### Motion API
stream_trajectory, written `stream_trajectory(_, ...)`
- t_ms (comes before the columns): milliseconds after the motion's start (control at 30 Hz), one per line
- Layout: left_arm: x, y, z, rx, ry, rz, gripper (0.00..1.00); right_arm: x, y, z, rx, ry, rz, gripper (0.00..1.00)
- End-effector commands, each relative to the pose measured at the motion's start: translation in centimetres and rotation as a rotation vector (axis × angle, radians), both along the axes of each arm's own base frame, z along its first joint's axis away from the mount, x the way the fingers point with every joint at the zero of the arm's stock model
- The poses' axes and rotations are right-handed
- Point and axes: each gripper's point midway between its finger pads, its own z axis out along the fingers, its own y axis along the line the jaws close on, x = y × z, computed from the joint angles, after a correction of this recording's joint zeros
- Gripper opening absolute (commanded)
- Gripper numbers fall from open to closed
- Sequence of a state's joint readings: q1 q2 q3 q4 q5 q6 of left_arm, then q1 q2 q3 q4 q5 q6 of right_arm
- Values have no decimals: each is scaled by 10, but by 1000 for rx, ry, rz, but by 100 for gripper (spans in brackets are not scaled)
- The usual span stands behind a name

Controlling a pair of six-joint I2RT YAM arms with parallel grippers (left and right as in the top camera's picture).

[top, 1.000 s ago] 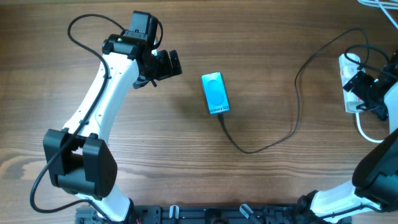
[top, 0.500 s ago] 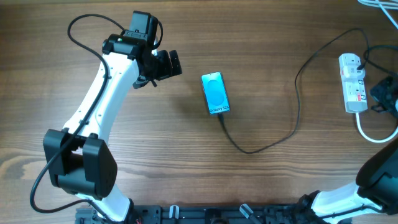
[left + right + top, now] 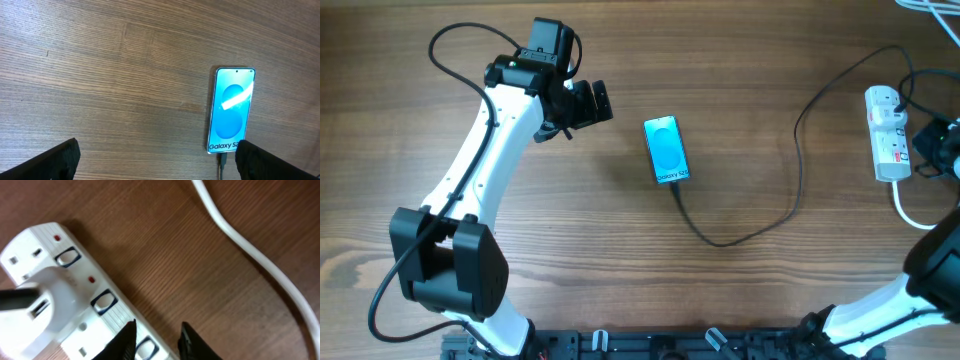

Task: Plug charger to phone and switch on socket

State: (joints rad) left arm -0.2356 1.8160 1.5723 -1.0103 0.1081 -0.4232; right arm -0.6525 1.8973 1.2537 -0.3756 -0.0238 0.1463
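The phone (image 3: 667, 150) lies face up mid-table, its cyan screen lit. The charger (image 3: 722, 242), a thin black cable, runs from the phone's lower end in a loop to a white plug in the socket (image 3: 886, 135) at the far right. In the left wrist view the connector of the charger (image 3: 223, 161) sits at the bottom edge of the phone (image 3: 231, 110). My left gripper (image 3: 588, 103) hangs open to the left of the phone, holding nothing. My right gripper (image 3: 159, 325) hovers narrowly open at the near end of the socket (image 3: 75, 295), one finger (image 3: 125, 340) over a rocker switch.
A thick white cord (image 3: 250, 246) leaves the socket and curves over the wood toward the table's right edge (image 3: 906, 212). Two more rocker switches with red marks line the strip. The left arm's white links cross the table's left side.
My right gripper pulled off the socket to the right, then edged back toward it. Left arm, phone and charger have not moved.
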Motion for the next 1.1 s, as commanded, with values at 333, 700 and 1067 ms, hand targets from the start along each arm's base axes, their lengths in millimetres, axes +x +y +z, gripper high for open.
stream_trajectory(333, 0, 3, -2, 18, 1, -10, 100, 23, 11, -46, 60, -27, 149, 33)
stream_trajectory(700, 0, 3, -2, 18, 1, -10, 100, 33, 24, -44, 107, -80, 221, 35)
stream_trajectory(1067, 0, 3, -2, 18, 1, -10, 100, 38, 9, -39, 38, -91, 193, 40)
